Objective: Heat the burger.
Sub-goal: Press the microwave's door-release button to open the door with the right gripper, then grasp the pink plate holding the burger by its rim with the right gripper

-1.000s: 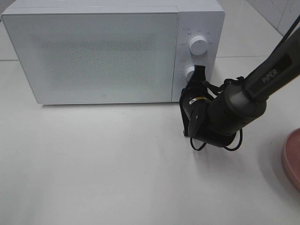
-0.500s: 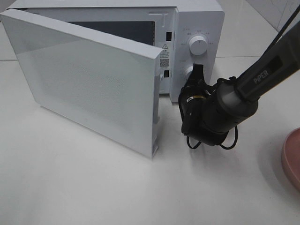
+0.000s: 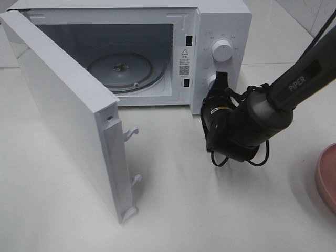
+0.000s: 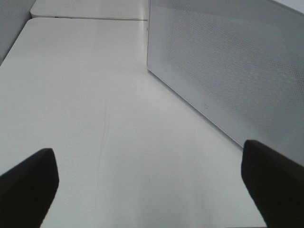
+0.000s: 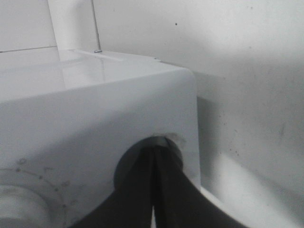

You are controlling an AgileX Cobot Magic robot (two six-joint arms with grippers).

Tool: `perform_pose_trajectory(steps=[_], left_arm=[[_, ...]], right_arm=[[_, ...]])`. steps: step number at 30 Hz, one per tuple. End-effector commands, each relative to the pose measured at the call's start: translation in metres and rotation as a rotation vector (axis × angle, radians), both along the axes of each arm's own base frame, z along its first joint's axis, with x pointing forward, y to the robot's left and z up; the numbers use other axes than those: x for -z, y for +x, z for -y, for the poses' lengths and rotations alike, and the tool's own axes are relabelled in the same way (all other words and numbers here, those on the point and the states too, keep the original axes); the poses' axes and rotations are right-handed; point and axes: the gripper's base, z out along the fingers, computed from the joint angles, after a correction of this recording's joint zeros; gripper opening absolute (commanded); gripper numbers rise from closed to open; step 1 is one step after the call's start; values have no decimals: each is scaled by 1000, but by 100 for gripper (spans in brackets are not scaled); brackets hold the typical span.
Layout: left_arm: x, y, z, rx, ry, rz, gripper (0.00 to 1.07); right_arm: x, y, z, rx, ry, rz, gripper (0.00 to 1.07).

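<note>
The burger is out of view in every frame. The white microwave (image 3: 223, 18) stands at the back with its door (image 3: 63, 115) swung wide to the left, showing the bare glass turntable (image 3: 119, 68). My right gripper (image 3: 220, 79) is shut, its tip against the lower round button (image 3: 212, 82) of the control panel. The right wrist view shows the shut right gripper (image 5: 153, 164) pressed into that button's recess, holding nothing. My left gripper (image 4: 149, 166) is open, its dark fingers (image 4: 28, 178) wide apart over bare table, facing the door's outer face (image 4: 228, 71).
A pink plate (image 3: 326, 176) pokes in at the right edge of the table. The upper knob (image 3: 222, 50) sits above the button. The open door juts far out over the table's left front. The right arm (image 3: 294, 86) reaches in from the upper right.
The microwave door has sprung from fully closed to wide open, swinging out to the left. The right gripper has stayed at the lower button.
</note>
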Motion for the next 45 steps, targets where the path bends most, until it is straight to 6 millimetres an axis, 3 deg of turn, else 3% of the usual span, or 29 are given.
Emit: perform_pose_trajectory(steps=[1, 15, 26, 45], left_arm=[[0, -3, 0, -4, 3, 38, 98], [0, -3, 0, -4, 3, 38, 98], [0, -3, 0, -4, 3, 38, 98], [0, -3, 0, -4, 3, 38, 98]], right_arm=[[-21, 9, 3, -62, -36, 114, 0], [-18, -16, 6, -205, -110, -76, 0], [-33, -37, 15, -312, -230, -126, 0], [-79, -90, 14, -933, -594, -242, 5]])
